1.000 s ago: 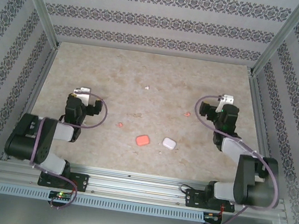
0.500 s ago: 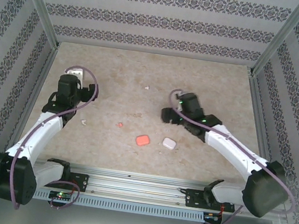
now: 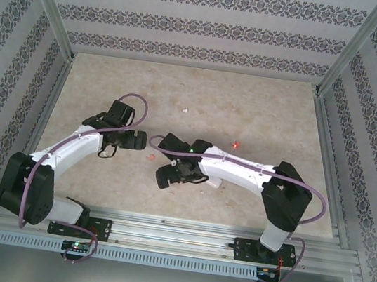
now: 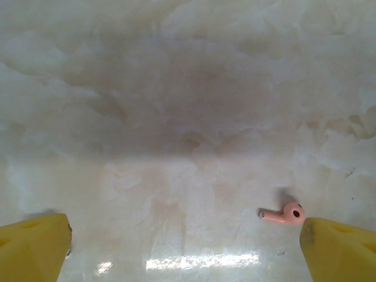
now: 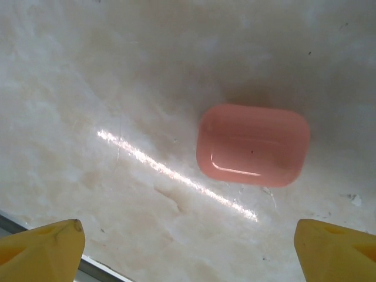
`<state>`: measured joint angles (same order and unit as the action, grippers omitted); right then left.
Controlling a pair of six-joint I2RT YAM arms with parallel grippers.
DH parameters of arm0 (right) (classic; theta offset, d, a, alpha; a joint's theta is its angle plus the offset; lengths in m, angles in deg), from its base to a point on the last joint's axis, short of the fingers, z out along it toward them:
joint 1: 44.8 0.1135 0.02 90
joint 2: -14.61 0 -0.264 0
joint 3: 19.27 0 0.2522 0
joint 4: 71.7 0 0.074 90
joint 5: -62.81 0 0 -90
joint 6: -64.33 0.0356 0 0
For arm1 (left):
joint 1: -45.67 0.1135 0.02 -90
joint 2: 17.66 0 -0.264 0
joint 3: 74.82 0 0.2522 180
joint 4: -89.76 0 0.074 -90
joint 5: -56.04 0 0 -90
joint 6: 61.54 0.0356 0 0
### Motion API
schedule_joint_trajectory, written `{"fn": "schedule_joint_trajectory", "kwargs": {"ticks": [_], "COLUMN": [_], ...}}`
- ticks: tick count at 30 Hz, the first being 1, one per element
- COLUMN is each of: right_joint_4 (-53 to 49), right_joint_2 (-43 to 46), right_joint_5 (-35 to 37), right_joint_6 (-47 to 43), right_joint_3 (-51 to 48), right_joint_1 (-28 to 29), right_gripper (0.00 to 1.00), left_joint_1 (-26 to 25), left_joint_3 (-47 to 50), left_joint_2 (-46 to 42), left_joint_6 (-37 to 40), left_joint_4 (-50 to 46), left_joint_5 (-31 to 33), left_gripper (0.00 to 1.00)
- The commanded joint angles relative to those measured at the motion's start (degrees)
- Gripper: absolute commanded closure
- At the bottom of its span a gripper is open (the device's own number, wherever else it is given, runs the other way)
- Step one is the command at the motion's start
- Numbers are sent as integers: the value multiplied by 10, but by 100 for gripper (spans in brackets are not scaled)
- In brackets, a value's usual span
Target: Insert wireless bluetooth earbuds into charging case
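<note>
Marbled worktop (image 3: pixel 265 103), nothing seated yet; right pincer (image 5: pixel 188 249) spread wide and empty over pink case (image 5: pixel 252 145) at centre-right of its wrist view, lid looks shut; left pincer (image 4: pixel 188 247) wide too, pink earbud (image 4: pixel 282 214) loose by its lower-right fingertip; farther back, red earbud (image 3: pixel 236 144) and white earbud (image 3: pixel 186 110) lie apart; picking, opening and inserting all left.

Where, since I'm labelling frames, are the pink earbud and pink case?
pink earbud (image 4: pixel 283 215), left wrist view, where stem meets head.
pink case (image 5: pixel 252 145), right wrist view, middle of its top face.
</note>
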<state>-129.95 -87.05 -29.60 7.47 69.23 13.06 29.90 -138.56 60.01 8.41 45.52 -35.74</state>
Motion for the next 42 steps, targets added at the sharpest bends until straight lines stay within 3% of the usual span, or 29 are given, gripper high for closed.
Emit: {"fn": "schedule_joint_trajectory", "kwargs": {"ticks": [1,16,27,37,42], "right_joint_4": [-58,-36,-1,-10,-12], "right_joint_2": [-19,-80,-115,-137,-143], "right_joint_5": [9,-25,-46,-49,-55], "right_joint_6": [3,-8,-14,-15,-13], "right_joint_3": [36,42,26,25,26], "right_joint_1": [-10,-46,-77,-77,-76], "right_gripper": [8,11,25,26,37], "left_joint_1": [-5,-5,-4,-5,-4], "left_joint_3": [5,67,86,88,89], "left_joint_2": [-21,-74,-82,-79,-76], "left_joint_6": [-14,-25,-32,-34,-32], "left_joint_4": [-28,33,72,77,88], "left_joint_5": [12,-71,-116,-117,-121], "left_gripper": [0,4,14,15,15]}}
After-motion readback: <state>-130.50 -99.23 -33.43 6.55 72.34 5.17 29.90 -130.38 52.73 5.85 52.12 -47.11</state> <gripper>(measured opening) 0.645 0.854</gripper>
